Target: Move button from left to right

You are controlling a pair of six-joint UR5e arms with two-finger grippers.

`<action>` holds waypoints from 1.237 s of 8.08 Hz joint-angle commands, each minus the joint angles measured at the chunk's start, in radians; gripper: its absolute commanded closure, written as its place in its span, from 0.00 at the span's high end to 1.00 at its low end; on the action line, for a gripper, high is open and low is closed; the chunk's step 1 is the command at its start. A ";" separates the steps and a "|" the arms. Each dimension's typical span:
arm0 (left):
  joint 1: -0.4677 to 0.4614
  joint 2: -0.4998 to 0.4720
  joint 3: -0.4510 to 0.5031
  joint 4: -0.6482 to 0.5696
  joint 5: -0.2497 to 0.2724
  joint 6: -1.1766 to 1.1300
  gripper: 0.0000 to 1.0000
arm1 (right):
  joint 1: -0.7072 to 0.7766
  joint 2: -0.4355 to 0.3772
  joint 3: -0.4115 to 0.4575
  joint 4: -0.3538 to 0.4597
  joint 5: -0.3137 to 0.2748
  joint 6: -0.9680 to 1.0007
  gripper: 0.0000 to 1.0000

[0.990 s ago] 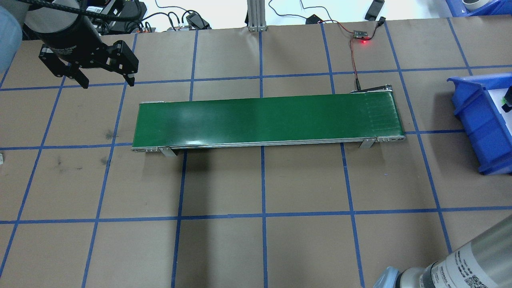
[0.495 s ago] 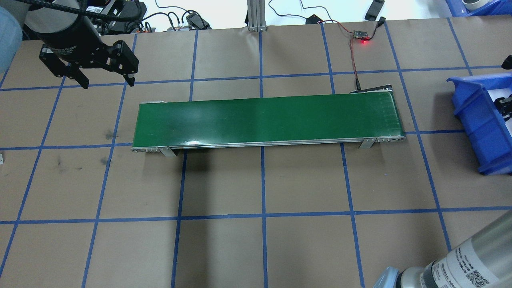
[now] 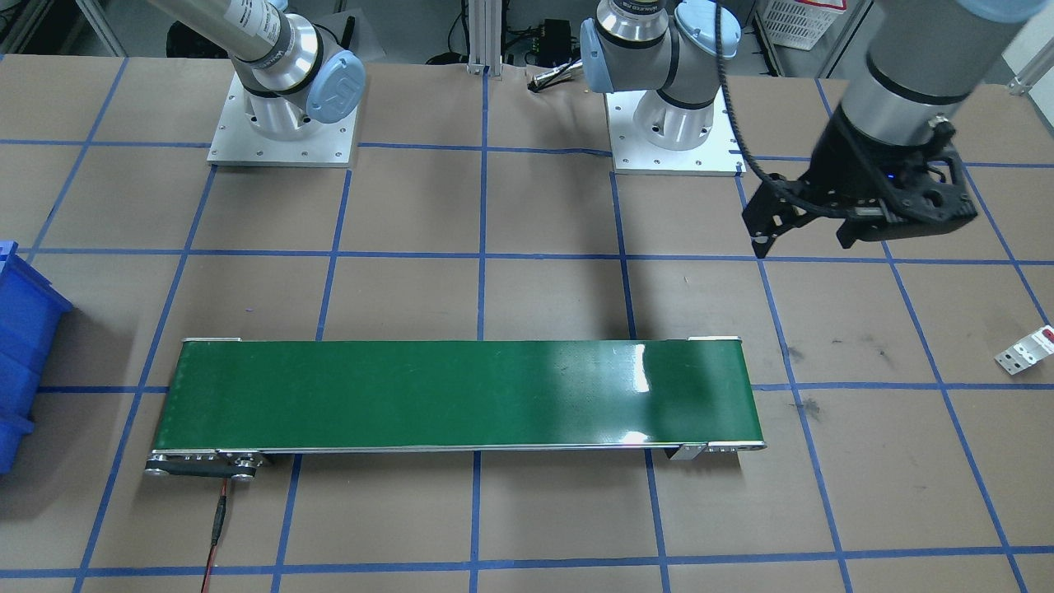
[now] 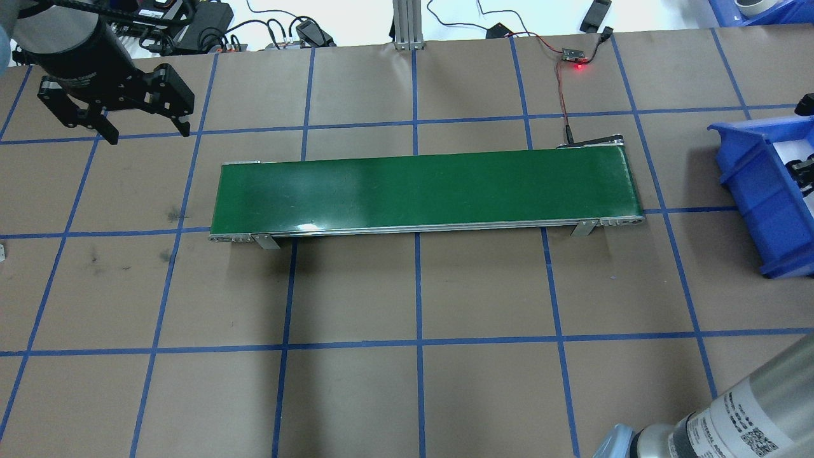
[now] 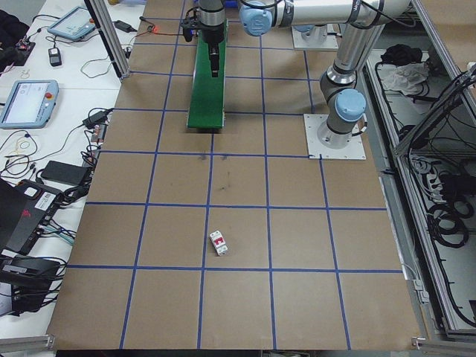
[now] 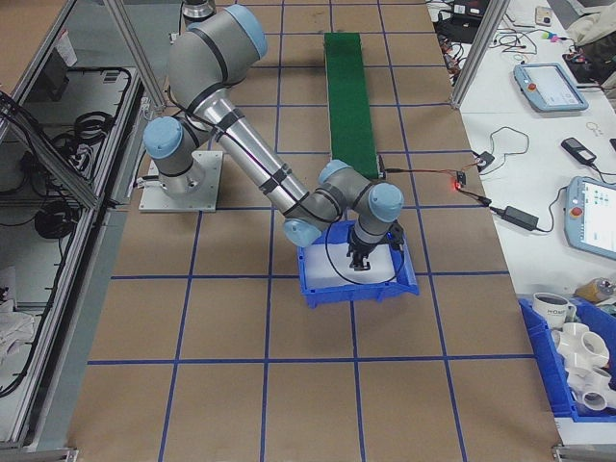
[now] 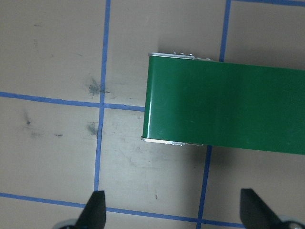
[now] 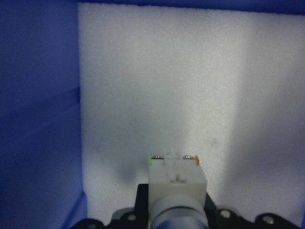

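The small push-button with white blocky plastic body is pinched between the fingers of the right gripper, just above the white foam floor of the blue plastic bin. It seems light, rigid and rather smooth, so holding it across the flat sides of the body looks safest. The left gripper hovers with fingers spread wide, holding nothing, beside the long green conveyor belt.

A robotics lab: a paper-covered table gridded with blue tape, teach pendants and cables along its edge.
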 commanded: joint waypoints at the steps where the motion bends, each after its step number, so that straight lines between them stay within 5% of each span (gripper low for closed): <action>1: 0.042 0.001 0.001 0.000 0.002 -0.007 1.00 | -0.002 0.004 0.008 -0.015 -0.023 0.001 0.55; 2: 0.041 -0.001 0.004 -0.002 0.000 -0.016 1.00 | -0.002 0.003 0.011 -0.013 -0.019 0.003 1.00; 5: -0.020 0.005 0.002 -0.009 -0.001 -0.183 1.00 | -0.006 -0.083 0.008 0.004 -0.040 -0.005 1.00; 7: -0.050 -0.008 0.013 0.000 -0.010 -0.256 1.00 | -0.006 -0.199 -0.006 0.185 -0.039 -0.003 1.00; 10: -0.057 0.007 0.004 0.000 -0.013 -0.269 1.00 | 0.107 -0.354 0.003 0.329 -0.016 0.132 1.00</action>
